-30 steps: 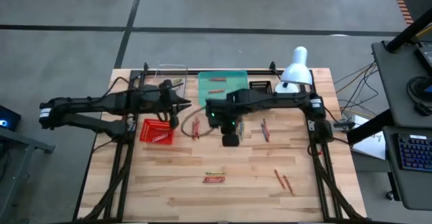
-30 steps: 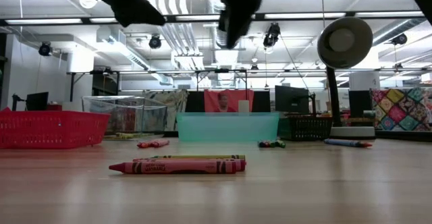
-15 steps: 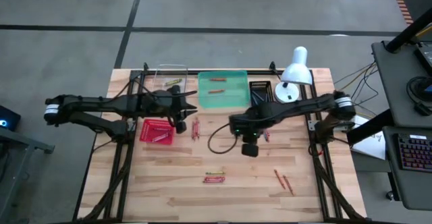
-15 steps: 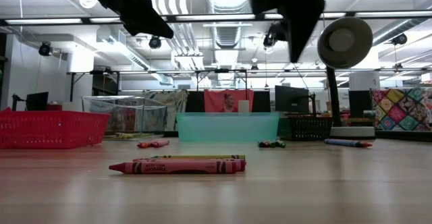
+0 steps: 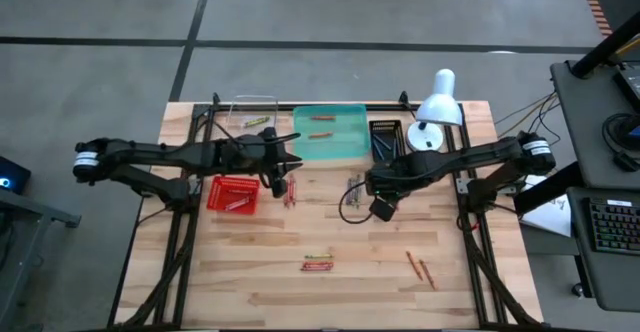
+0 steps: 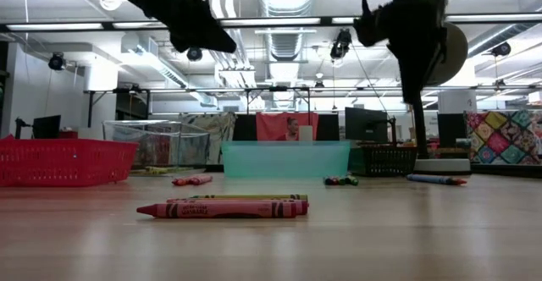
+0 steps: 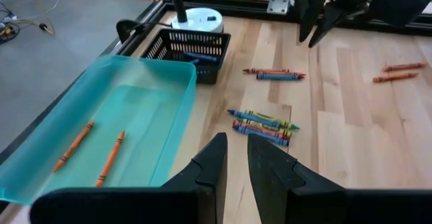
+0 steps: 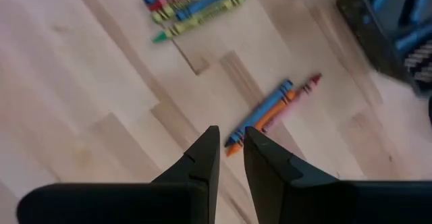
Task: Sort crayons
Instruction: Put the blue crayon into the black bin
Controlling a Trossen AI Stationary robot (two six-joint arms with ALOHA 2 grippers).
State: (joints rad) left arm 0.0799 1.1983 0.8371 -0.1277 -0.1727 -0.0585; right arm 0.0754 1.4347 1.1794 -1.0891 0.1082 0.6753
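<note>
My left gripper [image 5: 291,158] hangs above the near left edge of the translucent teal plastic tray [image 5: 345,148], fingers [image 7: 212,163] nearly together w/ a thin gap, empty. Two orange wax crayons [image 7: 94,150] lie in that tray. Mixed-colour crayons [image 7: 262,123] lie loose on the wooden table [image 5: 400,282] just right. My right gripper [image 5: 366,184] hovers mid-table above them, fingers [image 8: 206,158] narrowly apart, nothing held.
</note>
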